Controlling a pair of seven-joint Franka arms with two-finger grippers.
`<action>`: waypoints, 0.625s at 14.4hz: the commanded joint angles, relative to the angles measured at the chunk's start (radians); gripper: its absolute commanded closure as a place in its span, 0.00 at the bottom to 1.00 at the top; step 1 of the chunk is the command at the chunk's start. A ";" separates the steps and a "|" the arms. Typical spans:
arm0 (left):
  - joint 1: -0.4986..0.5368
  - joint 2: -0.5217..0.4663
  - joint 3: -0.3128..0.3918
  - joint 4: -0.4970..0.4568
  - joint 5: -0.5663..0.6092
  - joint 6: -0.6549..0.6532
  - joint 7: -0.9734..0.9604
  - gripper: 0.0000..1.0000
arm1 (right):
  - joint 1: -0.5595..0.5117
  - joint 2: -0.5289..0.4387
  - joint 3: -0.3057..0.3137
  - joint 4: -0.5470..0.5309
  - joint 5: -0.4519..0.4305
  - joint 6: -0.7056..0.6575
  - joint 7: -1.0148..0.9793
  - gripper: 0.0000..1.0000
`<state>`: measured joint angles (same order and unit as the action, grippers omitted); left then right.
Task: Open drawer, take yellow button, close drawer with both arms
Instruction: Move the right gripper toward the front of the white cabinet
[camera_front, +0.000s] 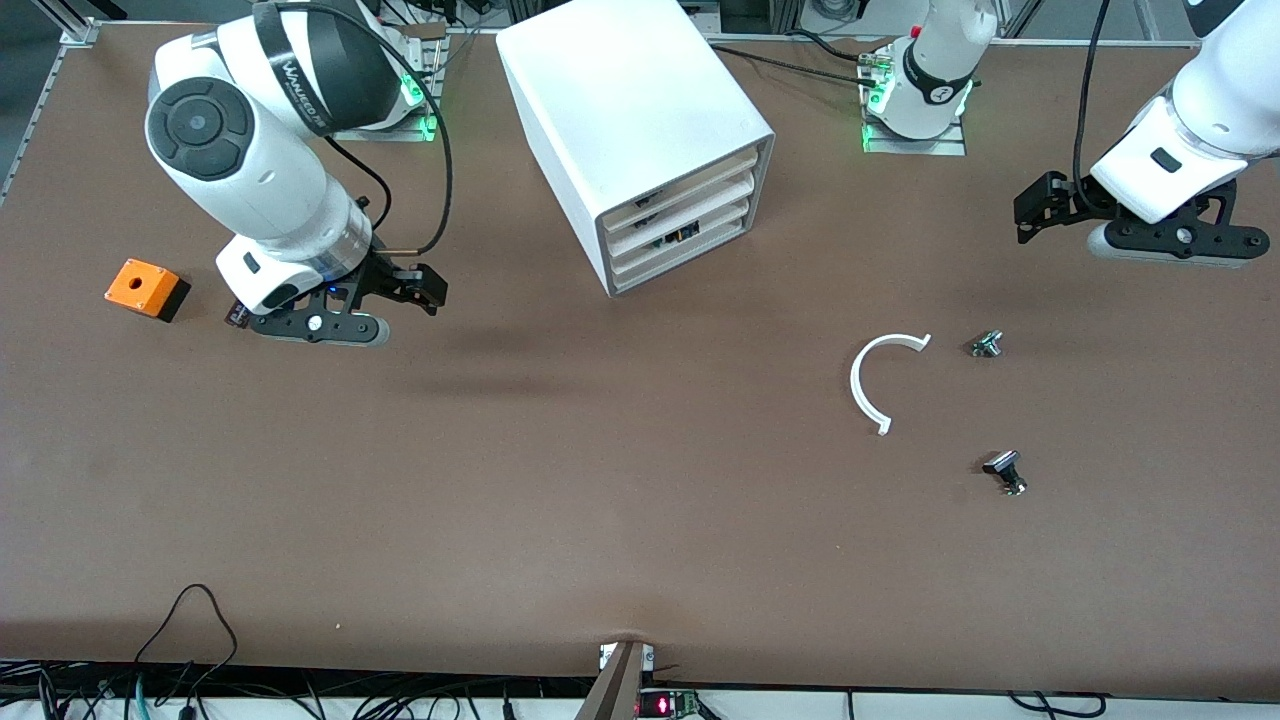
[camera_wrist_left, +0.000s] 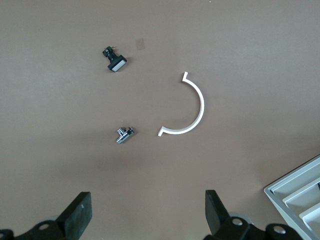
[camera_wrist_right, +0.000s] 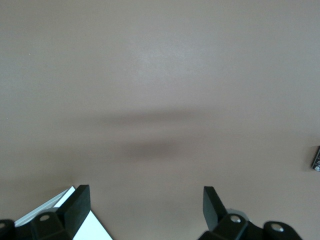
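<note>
Drawer (camera_front: 676, 237), 1 of 3 stacked in the white cabinet (camera_front: 620, 110), sits shut, farther from the front camera than the white curved strip (camera_front: 873, 382). Button: not visible. Left gripper (camera_front: 1040, 210), jaws spread, hovers over bare table (camera_front: 600, 500) at the left arm's end. Right gripper (camera_front: 420, 288), jaws spread, hangs beside the orange box (camera_front: 144, 287).
</note>
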<state>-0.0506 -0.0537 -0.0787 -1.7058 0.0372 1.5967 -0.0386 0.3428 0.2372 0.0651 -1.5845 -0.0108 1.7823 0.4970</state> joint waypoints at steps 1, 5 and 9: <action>0.006 0.018 -0.004 0.034 -0.006 -0.017 0.000 0.00 | 0.021 0.030 -0.007 0.038 0.011 -0.001 0.034 0.00; -0.011 0.031 -0.018 0.031 -0.126 -0.124 0.005 0.00 | 0.036 0.056 -0.005 0.055 0.011 0.005 0.055 0.00; -0.003 0.161 -0.036 0.023 -0.400 -0.193 0.144 0.02 | 0.038 0.073 -0.007 0.063 0.011 0.008 0.057 0.00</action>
<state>-0.0647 0.0201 -0.1167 -1.7090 -0.2498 1.4242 0.0151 0.3710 0.2864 0.0650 -1.5537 -0.0108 1.7943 0.5392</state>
